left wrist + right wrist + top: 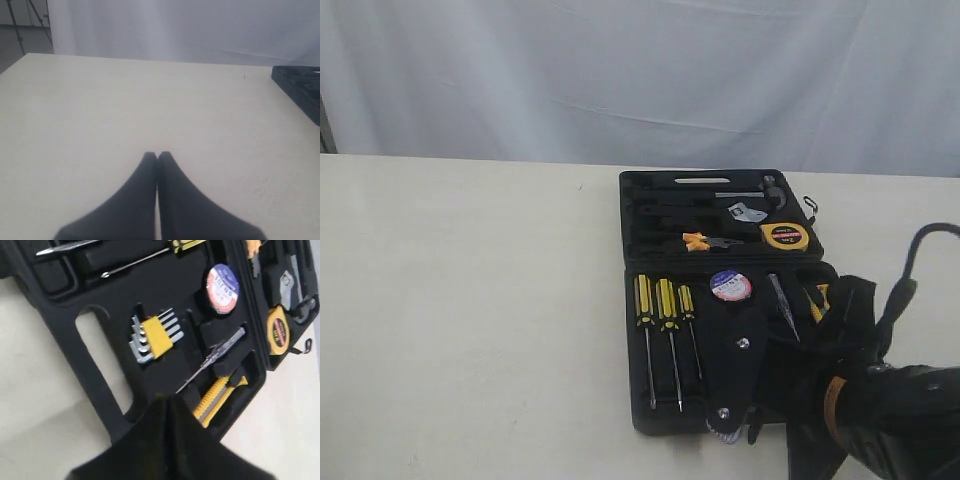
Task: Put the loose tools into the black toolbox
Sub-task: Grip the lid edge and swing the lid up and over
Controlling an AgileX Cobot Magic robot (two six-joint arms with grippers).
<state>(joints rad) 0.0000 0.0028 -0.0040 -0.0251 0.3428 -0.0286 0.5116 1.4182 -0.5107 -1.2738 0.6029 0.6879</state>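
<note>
My left claw (157, 155) is closed, empty, over the pale tabletop (100, 100), my right claw (165, 399) closed near the slim yellow-black utility knife (217, 397) lying in the black moulded-plastic toolbox (185, 290); I judge it light, rigid, slick.

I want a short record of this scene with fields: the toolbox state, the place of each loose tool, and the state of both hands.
toolbox: open, both halves flat on the table
tape measure: upper half in the exterior view
pliers: upper half, left of the tape measure
tape roll: lower half, right of the screwdrivers
utility knife: lower half, by its right edge
left hand: shut, empty, over the table, off the toolbox
right hand: shut, empty, above the lower half near the utility knife
</note>
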